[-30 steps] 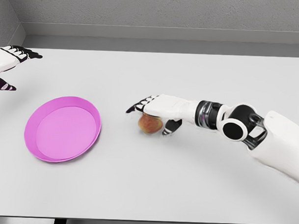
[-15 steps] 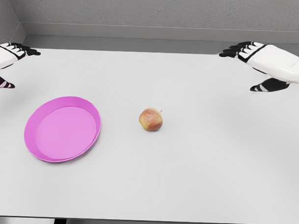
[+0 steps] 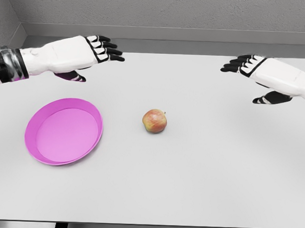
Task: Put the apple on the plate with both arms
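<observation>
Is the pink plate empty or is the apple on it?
Empty. The round pink plate holds nothing; the red-yellow apple sits on the table beside it.

Your white left hand has swung in from the left edge and now reaches, fingers extended, over the far side of the grey counter. Your right hand, earlier covering the small red-yellow apple, has withdrawn.

Simulated test bench, rendered rather than photographed. Plain pale grey table with flat shading, bare grey textured back wall, no furnishings. Props limited to pink plate and apple, typical of a manipulation lab setup.
</observation>
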You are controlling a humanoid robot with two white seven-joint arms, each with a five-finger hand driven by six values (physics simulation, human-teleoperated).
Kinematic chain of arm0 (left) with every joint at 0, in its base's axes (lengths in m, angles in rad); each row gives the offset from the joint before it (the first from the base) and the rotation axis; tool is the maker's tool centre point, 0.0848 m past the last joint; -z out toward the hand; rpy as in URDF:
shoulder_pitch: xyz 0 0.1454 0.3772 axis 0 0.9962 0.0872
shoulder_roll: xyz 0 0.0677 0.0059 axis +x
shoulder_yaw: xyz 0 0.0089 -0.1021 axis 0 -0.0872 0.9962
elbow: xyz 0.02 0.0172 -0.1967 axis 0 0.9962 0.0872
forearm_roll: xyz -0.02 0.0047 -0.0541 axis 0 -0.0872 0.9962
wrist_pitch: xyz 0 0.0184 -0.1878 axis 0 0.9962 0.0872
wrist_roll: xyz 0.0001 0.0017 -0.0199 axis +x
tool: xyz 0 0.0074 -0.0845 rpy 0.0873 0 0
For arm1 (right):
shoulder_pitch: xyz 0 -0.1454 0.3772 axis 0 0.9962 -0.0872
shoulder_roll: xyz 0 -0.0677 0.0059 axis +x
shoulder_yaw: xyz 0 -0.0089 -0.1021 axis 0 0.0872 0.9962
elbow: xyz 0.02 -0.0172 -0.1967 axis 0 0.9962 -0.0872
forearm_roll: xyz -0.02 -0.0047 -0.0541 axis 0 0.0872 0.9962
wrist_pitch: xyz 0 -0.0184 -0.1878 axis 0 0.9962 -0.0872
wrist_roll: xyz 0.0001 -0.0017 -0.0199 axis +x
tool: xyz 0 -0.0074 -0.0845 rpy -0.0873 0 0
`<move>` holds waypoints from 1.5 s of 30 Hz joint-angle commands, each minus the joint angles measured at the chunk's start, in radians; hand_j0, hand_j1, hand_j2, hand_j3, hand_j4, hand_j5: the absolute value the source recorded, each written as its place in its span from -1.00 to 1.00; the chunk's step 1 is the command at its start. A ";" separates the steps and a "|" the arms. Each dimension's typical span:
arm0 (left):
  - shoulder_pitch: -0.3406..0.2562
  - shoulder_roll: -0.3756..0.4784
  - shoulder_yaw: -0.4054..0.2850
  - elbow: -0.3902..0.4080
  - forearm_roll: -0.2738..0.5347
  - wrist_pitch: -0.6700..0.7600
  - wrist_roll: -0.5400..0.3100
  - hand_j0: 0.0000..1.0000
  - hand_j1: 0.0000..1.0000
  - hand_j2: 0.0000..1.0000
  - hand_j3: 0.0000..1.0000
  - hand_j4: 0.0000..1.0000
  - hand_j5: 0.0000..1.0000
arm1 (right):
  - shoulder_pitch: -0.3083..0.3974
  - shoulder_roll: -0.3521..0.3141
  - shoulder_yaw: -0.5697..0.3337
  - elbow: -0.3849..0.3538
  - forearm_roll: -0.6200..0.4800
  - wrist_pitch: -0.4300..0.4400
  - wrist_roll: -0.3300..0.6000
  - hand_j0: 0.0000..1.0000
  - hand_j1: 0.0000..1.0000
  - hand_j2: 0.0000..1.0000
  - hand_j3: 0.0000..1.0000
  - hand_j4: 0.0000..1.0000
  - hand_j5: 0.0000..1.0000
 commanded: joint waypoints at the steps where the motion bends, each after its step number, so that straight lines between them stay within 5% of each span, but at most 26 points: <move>1: -0.012 -0.052 -0.116 -0.014 -0.009 0.001 0.000 1.00 1.00 1.00 1.00 1.00 1.00 | 0.002 -0.002 -0.001 -0.023 -0.008 0.002 0.010 1.00 1.00 1.00 1.00 1.00 1.00; 8: -0.172 -0.142 -0.367 -0.019 -0.005 0.001 0.003 1.00 1.00 1.00 1.00 1.00 1.00 | 0.005 -0.002 -0.010 0.003 -0.011 0.002 0.010 1.00 1.00 1.00 1.00 1.00 1.00; 12: -0.238 -0.161 -0.440 -0.038 -0.014 0.001 0.000 1.00 1.00 1.00 1.00 1.00 1.00 | 0.008 -0.004 -0.009 0.003 -0.011 0.002 0.010 1.00 1.00 1.00 1.00 1.00 1.00; 30: -0.262 -0.238 -0.491 -0.042 -0.210 0.001 -0.001 1.00 1.00 1.00 1.00 1.00 1.00 | 0.006 0.010 0.019 -0.008 -0.011 0.002 0.010 1.00 1.00 1.00 1.00 1.00 1.00; 32: -0.262 -0.245 -0.496 -0.040 -0.210 0.001 -0.058 1.00 1.00 1.00 1.00 1.00 1.00 | 0.006 0.010 0.019 -0.008 -0.011 0.002 0.010 1.00 1.00 1.00 1.00 1.00 1.00; 40: -0.265 -0.247 -0.506 -0.037 -0.241 0.001 -0.066 1.00 1.00 1.00 1.00 1.00 1.00 | 0.006 0.008 0.019 -0.008 -0.011 0.002 0.010 1.00 1.00 1.00 1.00 1.00 1.00; 45: -0.267 -0.247 -0.503 -0.035 -0.239 0.001 -0.178 1.00 1.00 1.00 1.00 1.00 1.00 | 0.008 0.008 0.019 -0.008 -0.011 0.002 0.010 1.00 1.00 1.00 1.00 1.00 1.00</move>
